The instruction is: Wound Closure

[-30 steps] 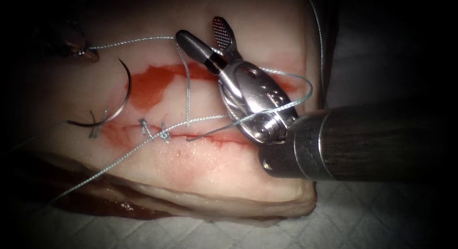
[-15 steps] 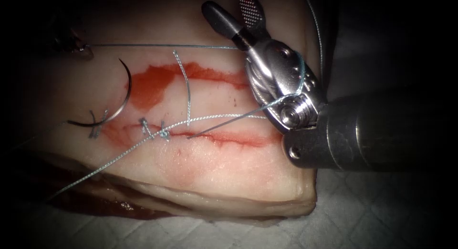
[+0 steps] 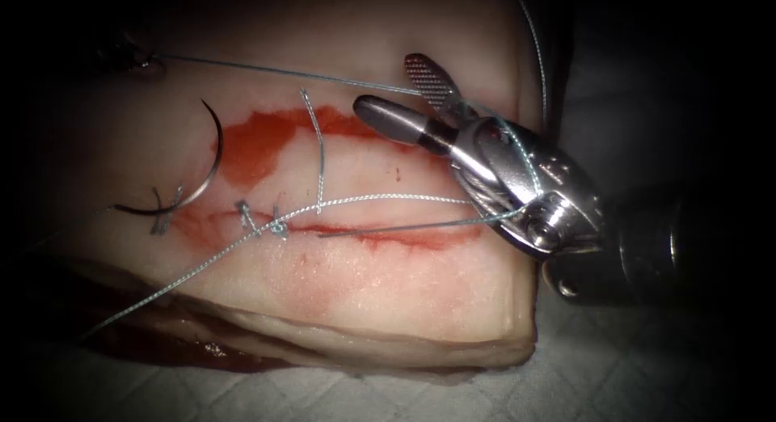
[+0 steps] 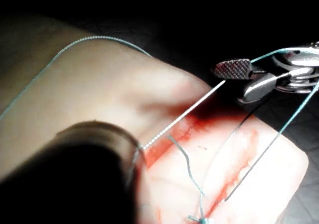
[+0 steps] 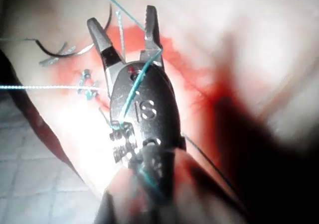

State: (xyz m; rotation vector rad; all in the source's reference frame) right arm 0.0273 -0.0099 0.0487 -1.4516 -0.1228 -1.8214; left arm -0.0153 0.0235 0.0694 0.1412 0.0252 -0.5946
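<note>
the needle [image 3: 206, 167] lies on the tissue [image 3: 388, 284] at the left, beside the cut [image 3: 380, 232]. the right hand [image 3: 404, 94] hovers over the tissue's far right, with thread [image 3: 356, 202] wrapped around it. the thread runs left across the cut.

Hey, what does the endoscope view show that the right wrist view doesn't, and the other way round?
Endoscope view: the whole needle lying free on the tissue at the cut's left end, and thread running taut to the left tool. Right wrist view: a close look at thread looped around the right tool. Both: the right jaws open, holding nothing; tied knots; red fluid.
</note>
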